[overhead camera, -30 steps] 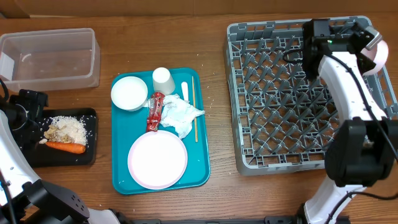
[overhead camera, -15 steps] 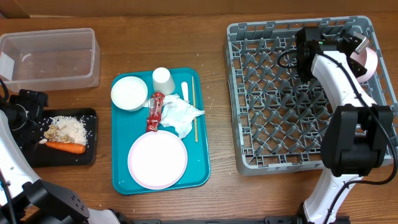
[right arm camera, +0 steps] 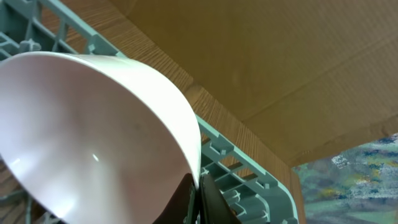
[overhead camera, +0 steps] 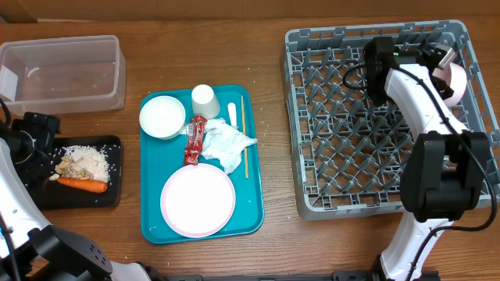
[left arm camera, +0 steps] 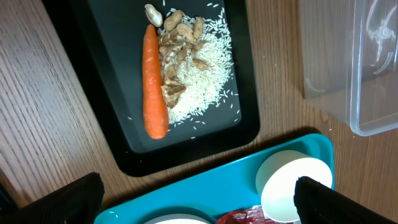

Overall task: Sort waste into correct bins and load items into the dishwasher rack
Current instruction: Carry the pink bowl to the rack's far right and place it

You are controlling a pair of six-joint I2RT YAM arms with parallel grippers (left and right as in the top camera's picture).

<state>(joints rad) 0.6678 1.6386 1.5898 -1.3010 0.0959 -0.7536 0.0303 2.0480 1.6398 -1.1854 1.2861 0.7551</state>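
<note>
The task is judged to be somewhere short of halfway. The food waste appears sorted: the carrot point(overhead camera: 82, 185) and the rice and scraps point(overhead camera: 87, 160) are seen lying in the black tray point(overhead camera: 117, 191), at 9 o'clock of the teal serving tray point(overhead camera: 152, 226). In the clear tub point(overhead camera: 78, 86), at 10 o'clock of that tray, only a few pale specks can be made out. The crumpled napkin point(overhead camera: 228, 146) and the red wrapper point(overhead camera: 194, 140) are found near the middle of the teal serving tray, touching each other, so the dry waste is yet to be binned.

Of the dishes, one small white bowl point(overhead camera: 456, 80) is being brought to the dishwasher rack point(overhead camera: 351, 160). Its thin wall is pinched at the rim by the right hand point(right arm camera: 198, 202), and it is held tilted on its side at the rack's 2 o'clock corner. Whether it rests on the pegs cannot be told. No other dish is seen in the rack.

Five items are left on the teal serving tray: the second bowl point(overhead camera: 162, 117) at 11 o'clock, the cup point(overhead camera: 205, 101) at 12 o'clock, the fork point(overhead camera: 233, 114) and the wooden stick point(overhead camera: 244, 140) along the 2 o'clock side, and the plate point(overhead camera: 198, 200) at 6 o'clock.

The left hand point(left arm camera: 199, 204) is spread wide with nothing in it, hanging over the left end of the black tray
</note>
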